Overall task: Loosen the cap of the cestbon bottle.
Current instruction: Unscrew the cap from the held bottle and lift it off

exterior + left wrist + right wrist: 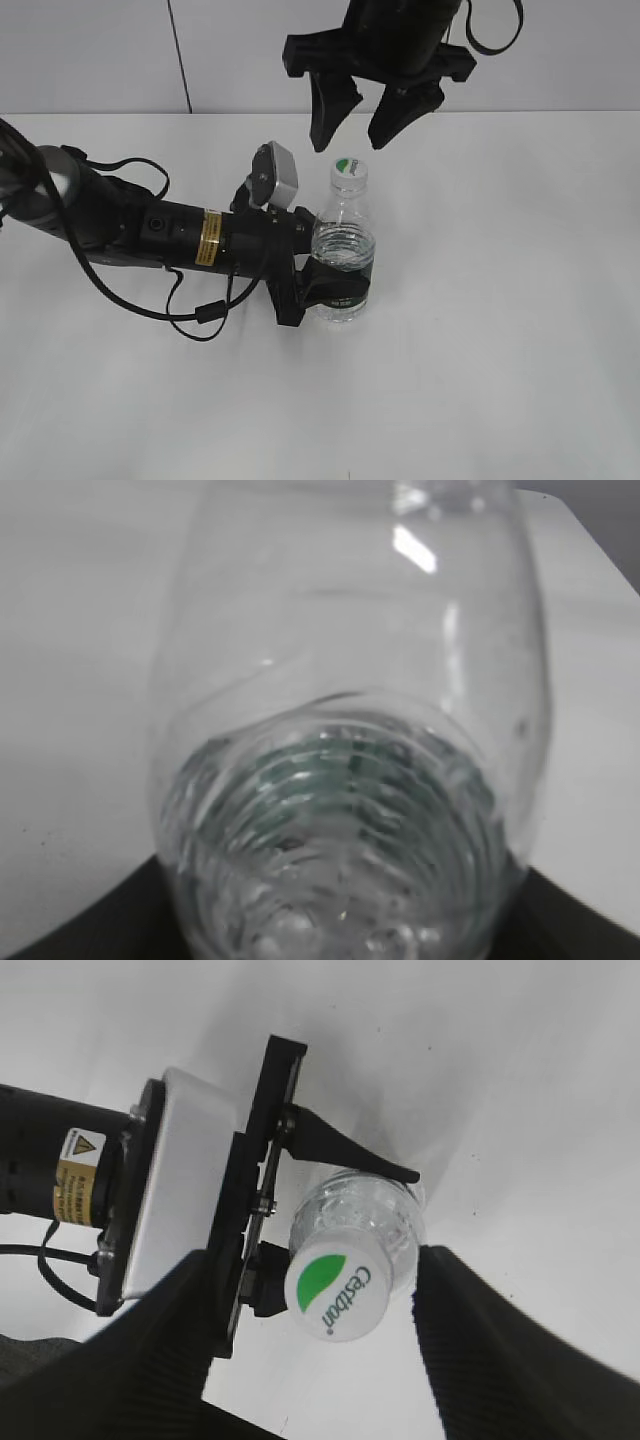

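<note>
The cestbon bottle (343,255) stands upright on the white table, clear with a dark green label band. Its white cap (349,171) carries a green leaf patch and shows from above in the right wrist view (338,1288). My left gripper (325,285) is shut on the bottle's lower body at the label. In the left wrist view the bottle (350,780) fills the frame between the dark jaws. My right gripper (350,135) is open and empty, hanging just above the cap. In the right wrist view its fingers flank the cap without touching (315,1345).
The left arm (150,230) lies low across the table from the left, with a loose black cable (205,315) looping in front of it. The white table (500,350) meets a pale wall behind.
</note>
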Motion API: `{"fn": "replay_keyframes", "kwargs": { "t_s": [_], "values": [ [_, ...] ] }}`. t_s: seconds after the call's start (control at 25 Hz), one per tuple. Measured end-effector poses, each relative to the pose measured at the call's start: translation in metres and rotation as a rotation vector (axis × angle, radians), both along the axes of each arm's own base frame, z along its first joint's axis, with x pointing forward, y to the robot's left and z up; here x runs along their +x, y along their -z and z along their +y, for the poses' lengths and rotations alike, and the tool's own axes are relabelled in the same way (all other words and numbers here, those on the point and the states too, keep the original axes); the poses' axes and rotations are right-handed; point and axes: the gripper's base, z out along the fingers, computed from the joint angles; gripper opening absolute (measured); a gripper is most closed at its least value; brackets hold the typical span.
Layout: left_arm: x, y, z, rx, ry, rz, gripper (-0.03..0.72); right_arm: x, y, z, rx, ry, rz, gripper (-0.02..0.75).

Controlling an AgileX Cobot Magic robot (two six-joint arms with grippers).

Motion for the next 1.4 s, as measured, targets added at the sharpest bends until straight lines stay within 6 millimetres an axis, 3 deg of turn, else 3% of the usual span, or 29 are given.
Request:
{"fn": "replay_keyframes", "kwargs": {
  "t_s": [0.48,1.4],
  "values": [
    [0.0,-0.001,0.0,0.003,0.0,-0.002,0.408,-0.005,0.013,0.0,0.008,0.082,0.086,0.468],
    [0.0,-0.001,0.0,0.006,0.001,-0.003,0.409,-0.001,0.022,0.0,-0.018,0.087,0.096,0.466]
  ]
}}
